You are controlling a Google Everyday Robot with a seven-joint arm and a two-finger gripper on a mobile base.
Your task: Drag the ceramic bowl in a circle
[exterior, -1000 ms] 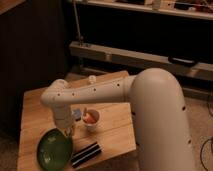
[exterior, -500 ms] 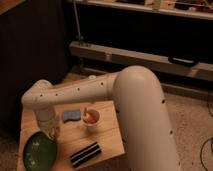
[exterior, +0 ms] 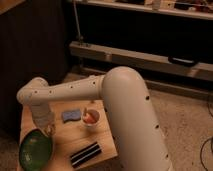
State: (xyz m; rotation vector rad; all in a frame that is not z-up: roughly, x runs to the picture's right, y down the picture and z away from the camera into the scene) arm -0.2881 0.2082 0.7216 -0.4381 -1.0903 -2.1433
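Four things are on or above the pale wooden tabletop point(exterior: 107, 140). The ceramic bowl point(exterior: 35, 148) is a wide, shallow, round green dish with a glossy glaze and a darker rim, held in the air above the tabletop's front left corner. Behind it and to the right lies a small blue sponge point(exterior: 70, 115); right of the sponge stands a small white cup point(exterior: 91, 118) with orange contents. A flat black ridged bar point(exterior: 85, 153) lies right of the bowl, near the front edge. The claw point(exterior: 48, 131) reaches down at the bowl's rear right rim, closed on that rim.
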